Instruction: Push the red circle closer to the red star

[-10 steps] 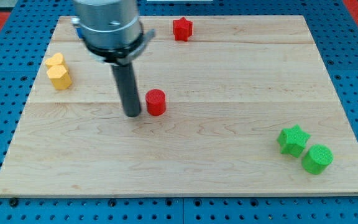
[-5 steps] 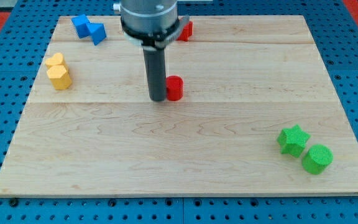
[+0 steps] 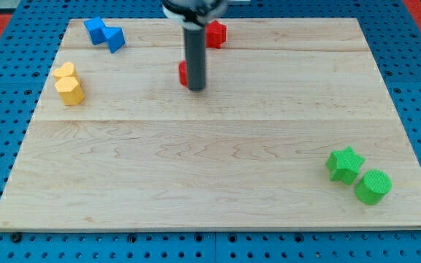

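The red circle sits on the wooden board, mostly hidden behind my rod; only its left edge shows. My tip rests on the board right at the circle's lower right side. The red star stands near the view's top edge, up and to the right of the circle, a short gap away.
Two blue blocks lie at the top left. Two yellow blocks stand at the left edge. A green star and a green circle sit at the bottom right. The board rests on a blue pegboard.
My tip and the red circle have moved up the board toward the red star; the circle went from mid-board to just below the star. The circle is now behind the rod.
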### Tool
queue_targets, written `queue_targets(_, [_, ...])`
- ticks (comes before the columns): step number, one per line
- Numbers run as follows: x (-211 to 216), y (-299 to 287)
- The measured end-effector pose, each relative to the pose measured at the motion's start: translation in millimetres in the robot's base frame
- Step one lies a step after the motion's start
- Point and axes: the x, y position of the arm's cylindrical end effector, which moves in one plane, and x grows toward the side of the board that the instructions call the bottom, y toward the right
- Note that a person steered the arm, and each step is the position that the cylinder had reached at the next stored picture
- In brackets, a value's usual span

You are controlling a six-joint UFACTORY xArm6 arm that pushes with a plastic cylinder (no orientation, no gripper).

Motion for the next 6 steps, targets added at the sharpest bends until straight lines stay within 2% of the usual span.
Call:
queue_targets(1, [-25.8,-12.6])
queue_targets(2, [-18.7,-63.0])
queue_targets(3, [-56.6,-46.4])
queue_targets(4, [-64.2,7.0])
queue_targets(6, [-54.8,-17.1])
